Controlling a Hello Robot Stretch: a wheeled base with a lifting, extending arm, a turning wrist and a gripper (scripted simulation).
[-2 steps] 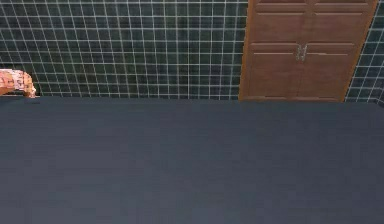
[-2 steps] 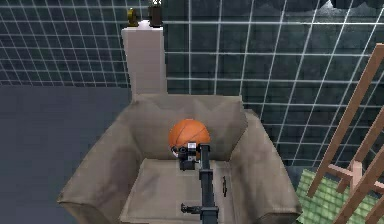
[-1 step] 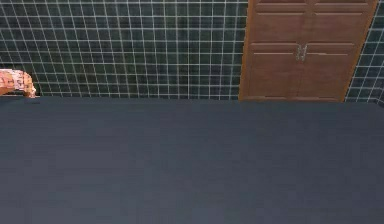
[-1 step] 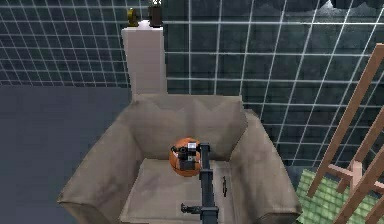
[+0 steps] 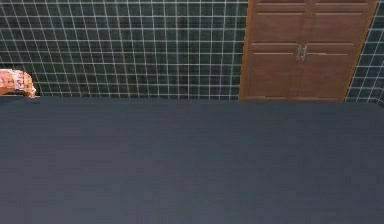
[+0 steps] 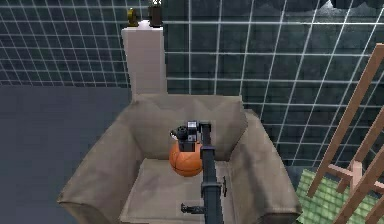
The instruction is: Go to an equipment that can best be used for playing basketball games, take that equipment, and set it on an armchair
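An orange basketball [image 6: 187, 160] shows over the seat of a beige armchair [image 6: 110, 170] in the arm side view. The dark arm [image 6: 210, 185] rises from the bottom edge across the seat. Its gripper [image 6: 183, 138] is at the ball's top, in front of the chair's backrest. I cannot tell whether the gripper holds the ball or the ball rests on the cushion.
A tall white pedestal [image 6: 146, 60] with two small dark objects on top stands behind the armchair against a dark tiled wall. A wooden frame [image 6: 352, 140] and a green patch [image 6: 335, 190] lie at the right. The forward view has a wooden double door [image 5: 305, 50], dark floor and an orange-pink object [image 5: 15, 82] at the left edge.
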